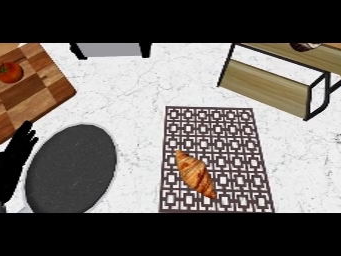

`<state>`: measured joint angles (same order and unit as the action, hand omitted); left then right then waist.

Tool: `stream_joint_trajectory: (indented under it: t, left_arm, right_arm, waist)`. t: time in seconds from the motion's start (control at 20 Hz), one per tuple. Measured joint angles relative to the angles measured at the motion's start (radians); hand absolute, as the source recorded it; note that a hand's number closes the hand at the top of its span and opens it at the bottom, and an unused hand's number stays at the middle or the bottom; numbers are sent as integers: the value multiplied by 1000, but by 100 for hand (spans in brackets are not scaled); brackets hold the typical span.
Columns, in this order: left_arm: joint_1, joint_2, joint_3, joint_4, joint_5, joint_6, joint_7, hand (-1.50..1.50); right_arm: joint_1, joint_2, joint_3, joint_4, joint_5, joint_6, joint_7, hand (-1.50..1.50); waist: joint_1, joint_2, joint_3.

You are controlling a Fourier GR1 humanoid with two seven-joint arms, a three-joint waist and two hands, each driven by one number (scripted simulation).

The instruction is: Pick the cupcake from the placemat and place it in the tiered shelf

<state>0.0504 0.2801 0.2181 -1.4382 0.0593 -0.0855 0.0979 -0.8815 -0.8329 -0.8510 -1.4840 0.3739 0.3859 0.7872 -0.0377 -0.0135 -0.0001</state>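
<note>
Currently the cupcake [306,46] sits on the upper level of the tiered shelf [276,82], far right, only partly visible at the frame's top edge. Placemat [216,160], patterned, lies right of centre on the counter [136,95]; a croissant [196,173] rests on its near-left part. Dark round plate [71,170] near left. Checkered cutting board [25,87] far left, with a tomato [10,73] on it. Left hand [9,160] at the left edge beside the plate, fingers straight, slightly spread, holding nothing. Right hand out of view.
</note>
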Motion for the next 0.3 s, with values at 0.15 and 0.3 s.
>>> stream_joint_trajectory:
  t: [0.15, 0.3]
  left_arm:
    - [13, 1, 6, -13, 7, -3, 7, 0]
    - [20, 5, 11, -19, 9, -8, 8, 0]
  right_arm:
    - [72, -92, -117, -22, -90, 131, 31, -150]
    - [133, -193, -247, 13, -179, 242, 25, -150]
  waist:
    - [-9, -2, 1]
    - [-12, -1, 1]
